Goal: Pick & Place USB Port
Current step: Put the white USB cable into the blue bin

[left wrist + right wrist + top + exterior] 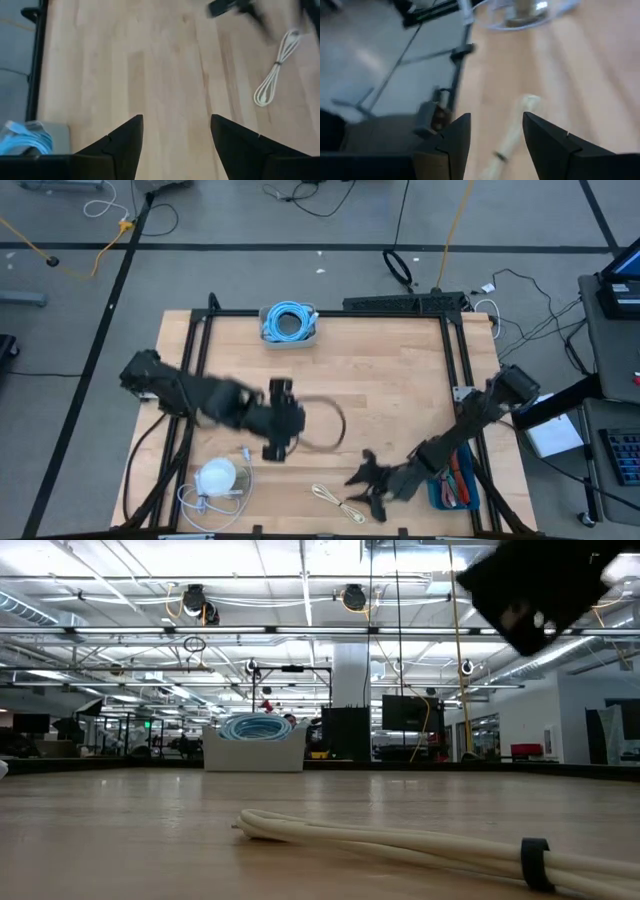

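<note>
Two claws, both spread and empty: left claw (279, 418) over mid-bench, right claw (366, 485) near the front edge. One cream cable (338, 502) (bundled) lies just beside it. One tray (289, 323) holds blue cable. Wooden bench (390, 380); grey floor (250, 270) around.

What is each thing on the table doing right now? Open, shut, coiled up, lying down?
Left gripper: open, empty, over bare wood.
Right gripper: open, empty, above the white cable.
White cable: bundled, lying flat near the table's front edge.
Blue cable: coiled, inside the grey bin.
Grey bin: upright at the table's back edge.
</note>
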